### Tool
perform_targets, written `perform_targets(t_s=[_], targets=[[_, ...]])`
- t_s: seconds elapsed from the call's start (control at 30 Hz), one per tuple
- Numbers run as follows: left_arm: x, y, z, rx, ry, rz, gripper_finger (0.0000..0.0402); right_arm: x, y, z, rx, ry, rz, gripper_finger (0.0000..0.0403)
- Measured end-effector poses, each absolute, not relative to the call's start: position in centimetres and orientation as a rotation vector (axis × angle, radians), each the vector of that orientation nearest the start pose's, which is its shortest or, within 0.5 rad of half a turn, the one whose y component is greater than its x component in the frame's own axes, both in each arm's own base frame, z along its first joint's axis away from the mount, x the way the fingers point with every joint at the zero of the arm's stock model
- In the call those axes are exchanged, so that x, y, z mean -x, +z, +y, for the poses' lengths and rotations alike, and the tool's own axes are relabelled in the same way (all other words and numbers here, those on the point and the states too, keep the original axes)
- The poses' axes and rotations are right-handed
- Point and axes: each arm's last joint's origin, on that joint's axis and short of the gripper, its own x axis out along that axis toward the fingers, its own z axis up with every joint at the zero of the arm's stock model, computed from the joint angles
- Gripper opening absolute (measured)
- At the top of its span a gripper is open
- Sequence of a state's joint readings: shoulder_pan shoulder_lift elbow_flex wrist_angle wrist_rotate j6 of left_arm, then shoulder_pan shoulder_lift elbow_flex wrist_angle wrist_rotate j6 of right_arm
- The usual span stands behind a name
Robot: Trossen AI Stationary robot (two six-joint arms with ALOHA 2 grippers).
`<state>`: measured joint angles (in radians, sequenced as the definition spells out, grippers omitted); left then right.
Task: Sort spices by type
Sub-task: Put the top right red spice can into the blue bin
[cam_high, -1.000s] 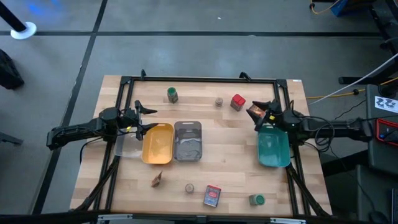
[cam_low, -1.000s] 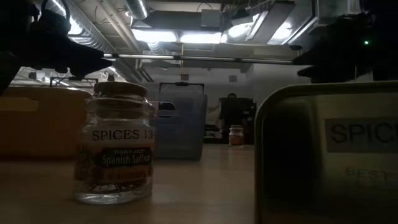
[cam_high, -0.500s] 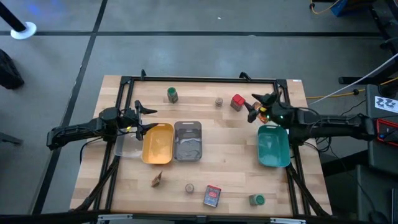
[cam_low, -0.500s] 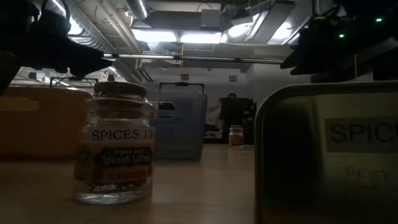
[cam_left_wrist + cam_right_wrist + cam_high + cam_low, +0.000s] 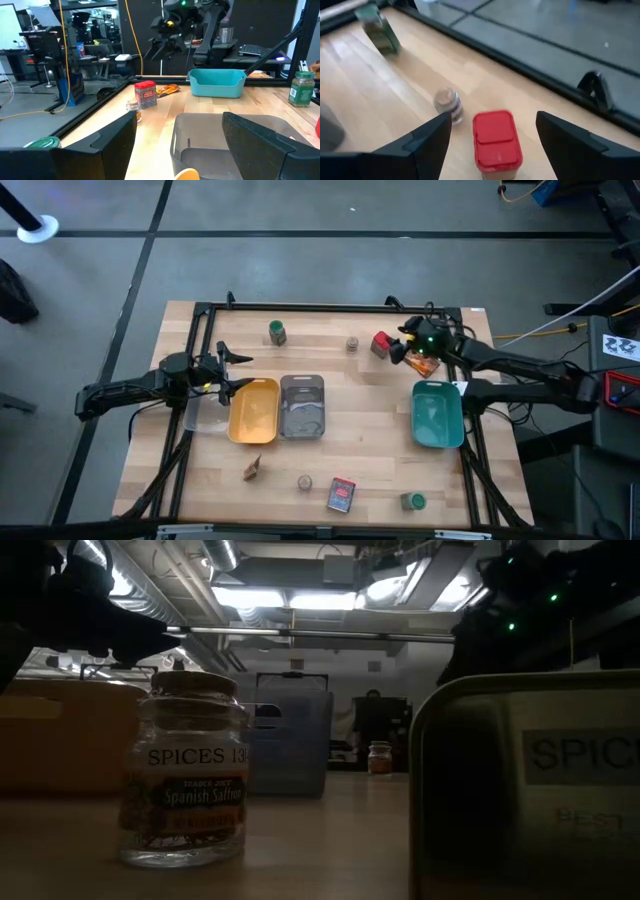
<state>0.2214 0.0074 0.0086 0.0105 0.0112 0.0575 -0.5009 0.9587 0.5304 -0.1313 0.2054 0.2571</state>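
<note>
Right gripper (image 5: 402, 348) wide apart and empty beside the far red box (image 5: 381, 343); left gripper (image 5: 232, 370) spread wide, holding nothing, over the yellow tray's (image 5: 254, 412) left edge.

In the high view the desk (image 5: 370, 430) carries a green-lidded jar (image 5: 277, 332) at upper left, a tan jar (image 5: 352, 344) just left of that red box, and an orange packet (image 5: 424, 366) under the right wrist, above the teal tray (image 5: 438, 415). Along the lower edge lie the other packet (image 5: 252, 470), the second tan jar (image 5: 304, 482), the second red box (image 5: 341, 495) and the second green-lidded jar (image 5: 412, 501). A grey tray (image 5: 302, 406) sits touching the yellow one at centre. The right wrist view shows the red box (image 5: 496, 139) between its fingers (image 5: 428, 142), with the tan jar (image 5: 448, 103) close beside.
</note>
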Motion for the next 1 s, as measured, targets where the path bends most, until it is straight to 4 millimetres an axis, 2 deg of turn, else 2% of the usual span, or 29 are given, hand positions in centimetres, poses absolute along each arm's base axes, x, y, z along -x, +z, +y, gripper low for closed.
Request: perform_targets(t_s=[0.37,0.5,1.0], targets=[[-9.5,16.7,2.1,-0.058,0.210,-0.006,0.0279,-18.5,19.1,-10.9,-0.314,-0.709,0.651,0.0292],[-9.5,16.7,2.1,-0.058,0.210,-0.006,0.0279,-18.7,18.5,-11.2,-0.299,-0.754,0.685,0.0292],[-9.5,16.7,2.1,-0.057,0.210,-0.006,0.0279,-19.7,16.5,-11.7,-0.289,-0.743,0.767,0.0291]])
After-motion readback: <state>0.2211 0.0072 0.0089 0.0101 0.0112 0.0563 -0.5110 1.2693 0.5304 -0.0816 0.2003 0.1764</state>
